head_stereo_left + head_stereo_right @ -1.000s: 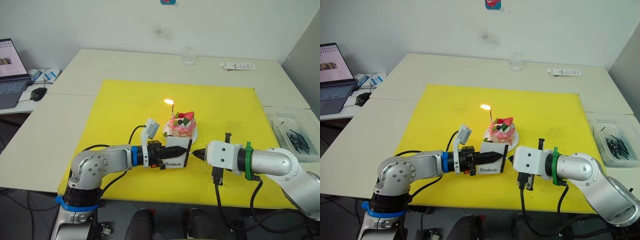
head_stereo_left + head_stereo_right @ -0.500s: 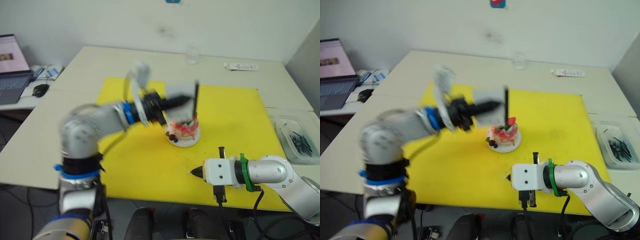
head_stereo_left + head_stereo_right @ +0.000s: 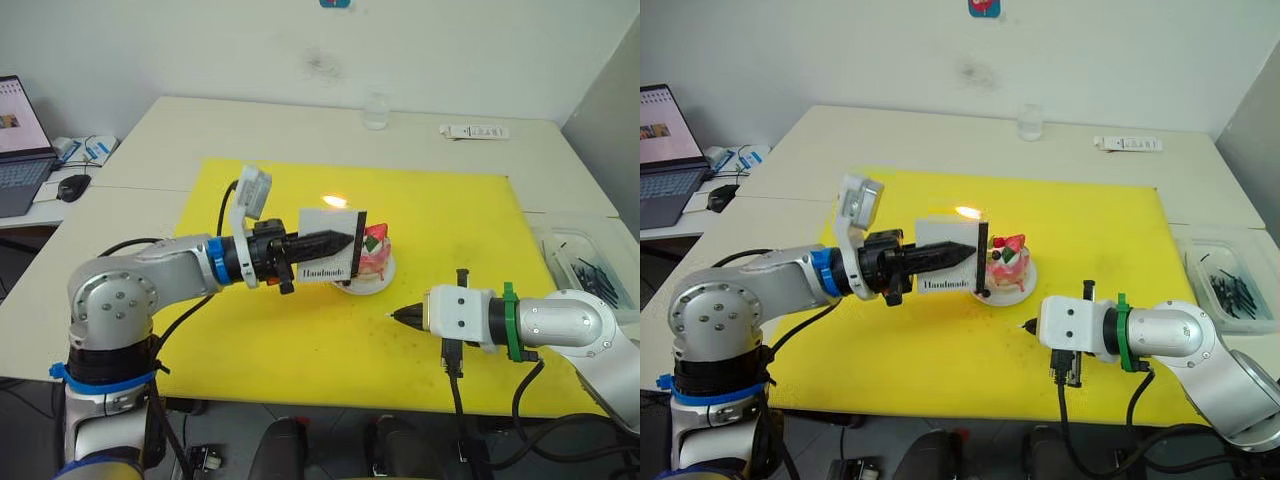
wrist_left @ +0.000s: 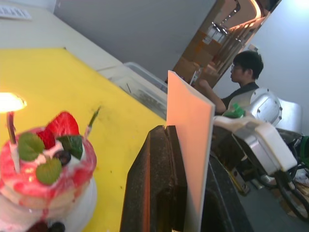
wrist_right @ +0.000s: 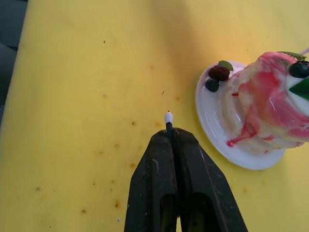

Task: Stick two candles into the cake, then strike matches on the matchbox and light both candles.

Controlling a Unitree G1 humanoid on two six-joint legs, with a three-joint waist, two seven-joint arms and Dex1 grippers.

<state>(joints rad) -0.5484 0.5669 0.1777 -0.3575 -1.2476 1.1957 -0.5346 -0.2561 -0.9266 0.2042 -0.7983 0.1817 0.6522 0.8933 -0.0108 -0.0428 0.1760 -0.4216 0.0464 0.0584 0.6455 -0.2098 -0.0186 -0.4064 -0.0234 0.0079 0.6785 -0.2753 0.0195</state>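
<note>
The matchbox [image 3: 328, 258] is being gripped on edge by the left gripper [image 3: 345, 241], just beside the cake [image 3: 1005, 268]. A match [image 5: 168, 121] is being pinched in the right gripper [image 3: 398, 315], tip aimed leftward at the box, lying low and apart.

a laptop [image 3: 18, 140], mouse [image 3: 74, 186], glass [image 3: 376, 111] and remote [image 3: 475, 132] sit around a yellow mat [image 3: 470, 225].

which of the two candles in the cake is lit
The candle on the cake with the flame at its top, away from the strawberry. The other candle, beside the strawberry, has a dark unlit tip.
</note>
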